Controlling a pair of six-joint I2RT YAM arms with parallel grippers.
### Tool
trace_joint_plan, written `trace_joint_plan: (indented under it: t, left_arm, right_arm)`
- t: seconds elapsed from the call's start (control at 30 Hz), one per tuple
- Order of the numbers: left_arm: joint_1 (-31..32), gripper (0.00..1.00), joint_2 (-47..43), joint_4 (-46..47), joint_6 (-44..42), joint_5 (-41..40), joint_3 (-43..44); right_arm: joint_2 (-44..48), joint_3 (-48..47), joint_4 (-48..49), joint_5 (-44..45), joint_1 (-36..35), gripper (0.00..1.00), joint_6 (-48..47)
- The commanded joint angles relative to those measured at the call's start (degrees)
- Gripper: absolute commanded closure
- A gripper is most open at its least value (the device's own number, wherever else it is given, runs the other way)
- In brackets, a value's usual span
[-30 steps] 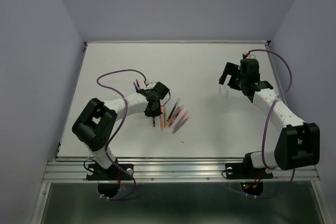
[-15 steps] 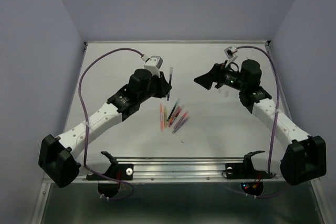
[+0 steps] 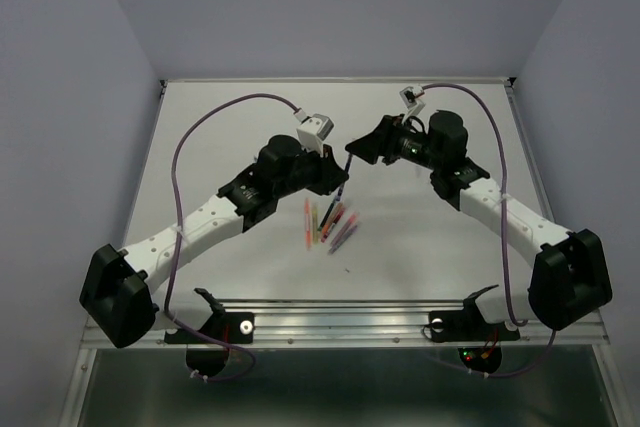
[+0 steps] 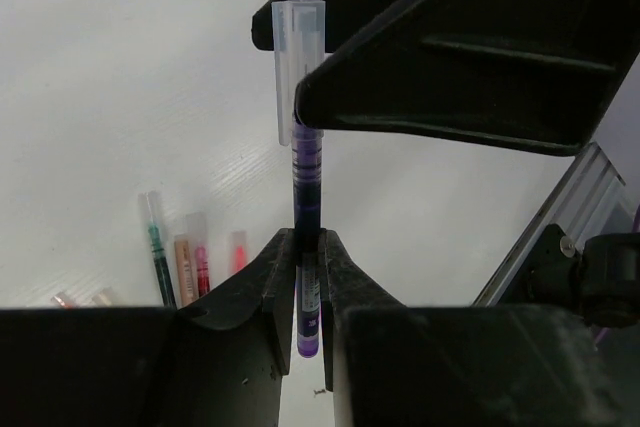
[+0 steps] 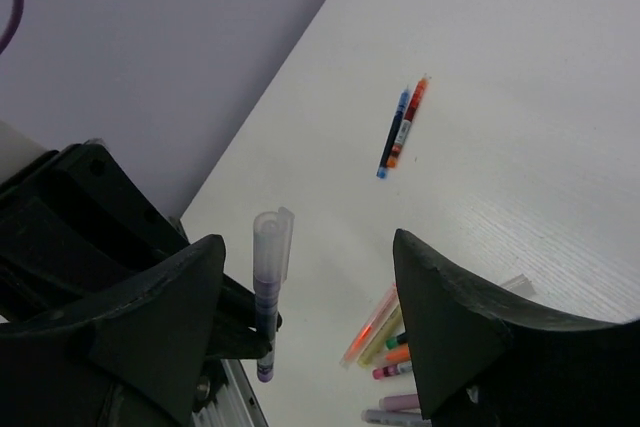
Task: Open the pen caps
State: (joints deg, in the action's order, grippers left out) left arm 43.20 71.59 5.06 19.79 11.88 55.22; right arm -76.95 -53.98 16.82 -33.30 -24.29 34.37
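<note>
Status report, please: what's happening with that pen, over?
Left gripper shut on purple pen, upright. Right gripper open around the clear cap, cap not off. Nothing blocking.

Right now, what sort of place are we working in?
Probably a robot lab test cell rather than a home or shop. There is a bare white table, plain lilac walls closing it in on three sides, and an aluminium rail along its near edge.
</note>
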Motion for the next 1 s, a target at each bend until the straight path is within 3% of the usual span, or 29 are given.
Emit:
trace_joint_plan:
  t: [0.0,0.13,0.27,0.63,0.83,0.93,0.97]
  left_arm:
    - [0.83,1.00,1.00,3.11,-0.54,1.39,1.11]
    - [1.10,1.00,1.97,3.29,-0.11,0.87,1.38]
    - [1.10,1.00,2.94,3.90,0.60,0.51,2.17]
    - [1.10,1.00,4.17,4.34,1.92,-0.80,3.93]
    - [1.18,1.00,3.64,4.70,2.09,-1.68,4.10]
    - [1.10,1.00,3.99,4.52,1.92,-1.33,4.45]
    - [1.10,1.00,4.17,4.52,2.00,-1.33,4.37]
  right_arm:
    - [-0.92,-3.50,3.22,3.42,-0.49,0.29,1.31]
    - [-1.36,-3.86,3.48,3.42,-1.02,0.45,1.49]
    - [-1.98,-3.94,3.40,2.45,-1.02,0.54,1.93]
    - [-1.71,-5.00,-0.64,3.59,-1.54,0.58,1.49]
    - [-1.45,-5.26,-3.11,5.44,-1.55,0.54,0.70]
    - [-1.28,-5.35,-3.02,5.79,-1.55,0.63,0.96]
    - [-1.28,-5.44,-3.02,5.79,-1.55,0.74,0.96]
